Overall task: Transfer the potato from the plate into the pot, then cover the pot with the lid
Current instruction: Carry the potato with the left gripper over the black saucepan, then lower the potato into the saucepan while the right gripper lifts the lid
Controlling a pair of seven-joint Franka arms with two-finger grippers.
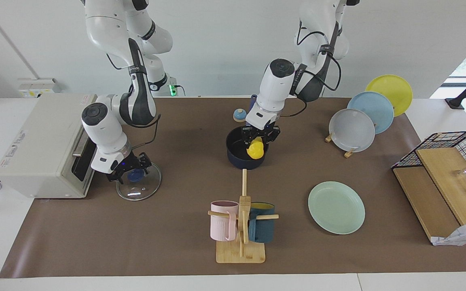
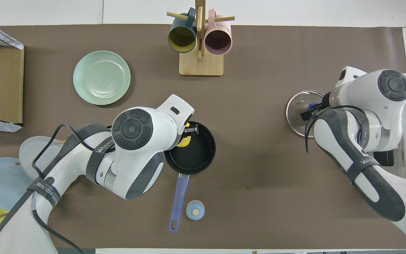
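The yellow potato (image 1: 256,150) hangs in the mouth of the dark navy pot (image 1: 237,157), with my left gripper (image 1: 259,142) shut on it from above. In the overhead view the left arm hides most of the potato (image 2: 185,141) at the pot's (image 2: 197,155) rim. The mint-green plate (image 1: 336,207) lies bare toward the left arm's end. The glass lid (image 1: 140,190) lies flat in front of the toaster oven. My right gripper (image 1: 131,171) is down over it, open, with a finger on each side of the blue knob (image 1: 136,175).
A mug tree (image 1: 241,226) with a pink and a teal mug stands farther from the robots than the pot. A small blue-and-tan dome (image 1: 239,115) sits by the pot's handle (image 1: 252,111). Also here are a plate rack (image 1: 354,129), a toaster oven (image 1: 43,145) and a wire basket (image 1: 455,151).
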